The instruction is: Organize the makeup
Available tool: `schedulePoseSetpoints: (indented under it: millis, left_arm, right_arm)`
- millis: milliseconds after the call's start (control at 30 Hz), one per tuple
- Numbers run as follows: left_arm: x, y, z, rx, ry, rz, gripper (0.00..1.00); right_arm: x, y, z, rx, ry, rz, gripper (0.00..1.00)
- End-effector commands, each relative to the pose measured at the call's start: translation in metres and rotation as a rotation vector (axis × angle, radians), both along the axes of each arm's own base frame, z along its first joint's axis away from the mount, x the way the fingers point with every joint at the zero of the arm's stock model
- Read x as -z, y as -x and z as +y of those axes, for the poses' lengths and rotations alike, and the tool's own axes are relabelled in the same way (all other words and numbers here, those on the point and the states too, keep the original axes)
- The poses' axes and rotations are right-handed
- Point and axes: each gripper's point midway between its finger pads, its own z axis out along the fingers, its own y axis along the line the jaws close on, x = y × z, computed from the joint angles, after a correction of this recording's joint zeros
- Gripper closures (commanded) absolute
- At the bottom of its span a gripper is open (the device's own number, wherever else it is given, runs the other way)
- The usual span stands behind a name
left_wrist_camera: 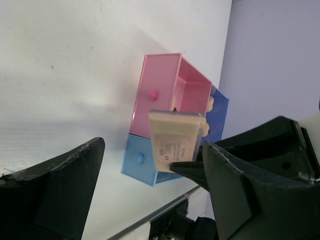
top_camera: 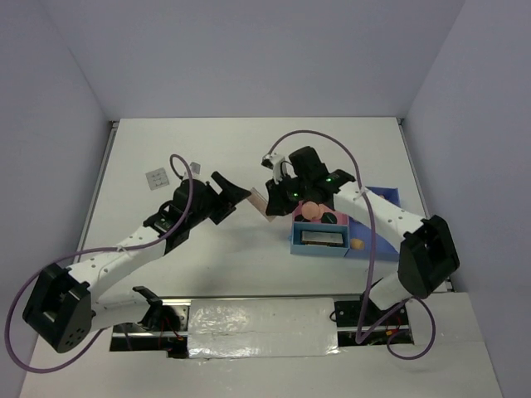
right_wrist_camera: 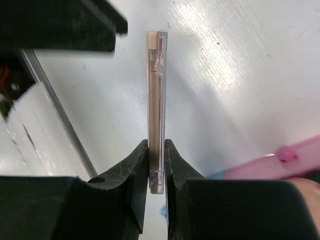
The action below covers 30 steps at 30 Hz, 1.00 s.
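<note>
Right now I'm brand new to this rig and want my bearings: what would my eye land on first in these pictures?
The right tool pinches a thin beige palette by one end, mid-table between the two arms. The left tool faces it, wide open. Just beyond, by the right arm, sits the pink-and-blue tray with a peach sponge inside.

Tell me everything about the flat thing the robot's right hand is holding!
The palette is a thin, flat, beige rectangle, plastic-looking and shut, with small print on one face. The right hand pinches one end, holding it above the white table. The open left hand is near but not touching it.
</note>
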Motion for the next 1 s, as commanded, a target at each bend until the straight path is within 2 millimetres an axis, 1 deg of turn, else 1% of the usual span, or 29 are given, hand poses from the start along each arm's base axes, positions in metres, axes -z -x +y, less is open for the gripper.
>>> schedulePoseSetpoints:
  millis: [0, 33, 67, 100, 133, 167, 233, 267, 300, 333, 367, 400, 433, 467, 533, 567, 633, 733, 800, 833, 933, 967]
  left_arm:
    - [-0.021, -0.007, 0.017, -0.036, -0.066, -0.077, 0.08]
    - [-0.018, -0.006, 0.020, -0.037, -0.079, -0.074, 0.09]
    - [-0.014, -0.006, 0.028, -0.036, -0.112, -0.075, 0.09]
    - [-0.013, -0.005, 0.030, -0.018, -0.122, -0.078, 0.09]
    - [-0.010, -0.004, 0.033, -0.007, -0.135, -0.079, 0.09]
    - [-0.003, -0.002, 0.040, 0.009, -0.177, -0.070, 0.10]
    - [0.001, -0.001, 0.047, 0.023, -0.219, -0.070, 0.10]
    - [0.002, 0.000, 0.050, 0.040, -0.254, -0.081, 0.10]
    - [0.008, 0.003, 0.054, 0.047, -0.283, -0.064, 0.09]
    - [0.007, 0.004, 0.056, 0.051, -0.296, -0.067, 0.09]
    - [0.007, 0.005, 0.058, 0.060, -0.314, -0.072, 0.09]
    - [0.011, 0.007, 0.061, 0.060, -0.332, -0.055, 0.09]
    - [0.010, 0.007, 0.064, 0.054, -0.340, -0.057, 0.09]
    - [0.012, 0.008, 0.067, 0.052, -0.351, -0.057, 0.09]
    - [0.013, 0.009, 0.073, 0.039, -0.356, -0.053, 0.09]
    - [0.013, 0.009, 0.075, 0.034, -0.355, -0.052, 0.09]
    - [0.013, 0.009, 0.082, 0.018, -0.358, -0.051, 0.09]
    - [0.013, 0.009, 0.093, -0.009, -0.375, -0.043, 0.09]
    - [0.014, 0.009, 0.102, -0.023, -0.387, -0.037, 0.09]
    - [0.015, 0.009, 0.104, -0.025, -0.390, -0.032, 0.09]
    - [0.016, 0.008, 0.115, -0.042, -0.405, -0.022, 0.08]
    - [0.016, 0.006, 0.118, -0.049, -0.412, -0.020, 0.08]
  right_arm:
    - [-0.017, 0.008, -0.030, -0.209, 0.032, -0.205, 1.00]
    - [-0.018, 0.011, -0.037, -0.246, 0.037, -0.224, 1.00]
    - [-0.023, 0.019, -0.047, -0.320, 0.041, -0.271, 1.00]
    - [-0.024, 0.015, -0.062, -0.319, 0.050, -0.293, 1.00]
    - [-0.029, 0.019, -0.070, -0.346, 0.056, -0.332, 1.00]
    - [-0.020, 0.023, -0.083, -0.401, 0.107, -0.366, 1.00]
    - [-0.018, 0.024, -0.106, -0.417, 0.171, -0.432, 0.99]
    - [-0.012, 0.027, -0.118, -0.431, 0.210, -0.439, 0.98]
    - [0.001, 0.027, -0.134, -0.456, 0.276, -0.466, 0.96]
    - [0.002, 0.030, -0.143, -0.470, 0.304, -0.493, 0.96]
    - [0.009, 0.034, -0.151, -0.485, 0.332, -0.490, 0.95]
    - [0.019, 0.039, -0.159, -0.516, 0.365, -0.496, 0.94]
    - [0.020, 0.041, -0.165, -0.521, 0.379, -0.506, 0.94]
    - [0.030, 0.048, -0.169, -0.538, 0.390, -0.486, 0.92]
    - [0.037, 0.047, -0.177, -0.536, 0.426, -0.491, 0.92]
    - [0.045, 0.050, -0.180, -0.537, 0.438, -0.473, 0.91]
    - [0.053, 0.051, -0.186, -0.534, 0.458, -0.446, 0.91]
    - [0.063, 0.056, -0.192, -0.536, 0.467, -0.411, 0.87]
    - [0.066, 0.053, -0.194, -0.528, 0.482, -0.419, 0.74]
    - [0.068, 0.052, -0.196, -0.524, 0.492, -0.415, 0.64]
    - [0.066, 0.051, -0.195, -0.517, 0.484, -0.423, 0.51]
    - [0.065, 0.051, -0.195, -0.515, 0.481, -0.421, 0.50]
